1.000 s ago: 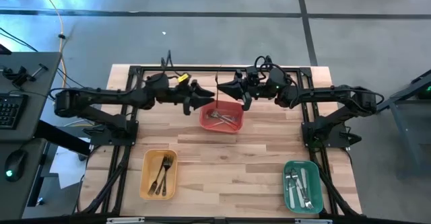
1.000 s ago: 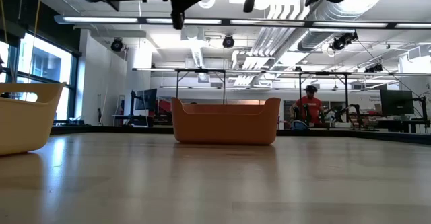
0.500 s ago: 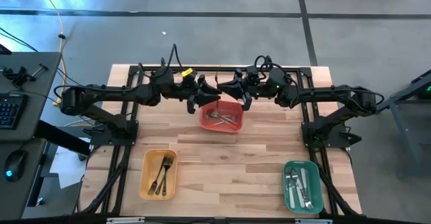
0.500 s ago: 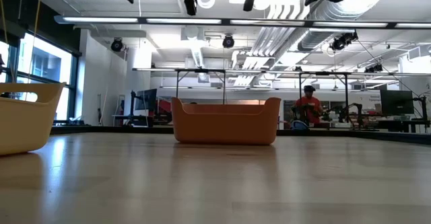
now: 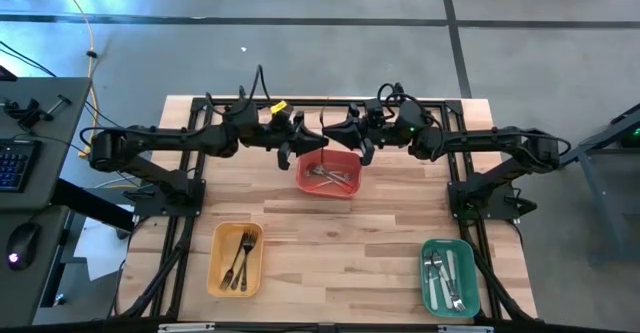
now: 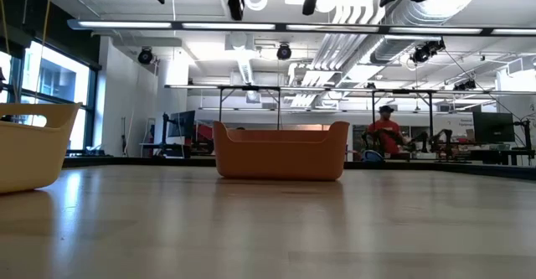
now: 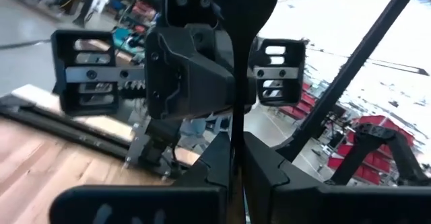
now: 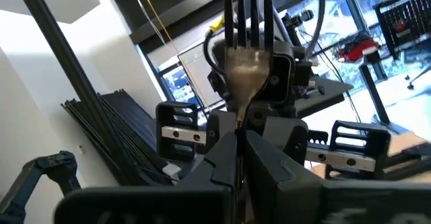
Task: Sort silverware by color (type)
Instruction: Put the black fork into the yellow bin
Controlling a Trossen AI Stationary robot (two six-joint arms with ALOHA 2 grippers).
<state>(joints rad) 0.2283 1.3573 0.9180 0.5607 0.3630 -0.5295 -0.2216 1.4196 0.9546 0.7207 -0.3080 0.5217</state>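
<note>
A thin fork (image 8: 246,62) with a metal head hangs high over the red bin (image 5: 328,174) at the table's far middle. My two grippers meet there, tip to tip. My left gripper (image 7: 234,143) comes from the left and my right gripper (image 8: 240,135) from the right, and both are shut on the fork. In the high view they show as left gripper (image 5: 312,139) and right gripper (image 5: 336,131). Several utensils lie in the red bin. Dark forks lie in the yellow bin (image 5: 236,258), and pale silverware lies in the green bin (image 5: 447,275). My left gripper pinches the fork's thin shaft (image 7: 233,120), seen broad side on, between its two fingers. The fingers come about level from the table's left and lie across the fork, which is clear of the bin. My right gripper pinches the fork's neck (image 8: 240,116) just below the head, between its two fingers. It comes about level from the table's right, across the fork. The tines (image 8: 246,9) stick out beyond the fingers, and the fork is lifted clear.
In the low view the red bin (image 6: 280,151) stands mid-table and the yellow bin (image 6: 29,145) at the left edge. Bare wood lies between the bins. The black arm frames (image 5: 175,188) stand at both table sides. A person in red (image 6: 385,132) is far behind.
My left gripper has risen and gone toward the table's right, up to my right gripper and the fork. My right gripper and the fork have kept still.
</note>
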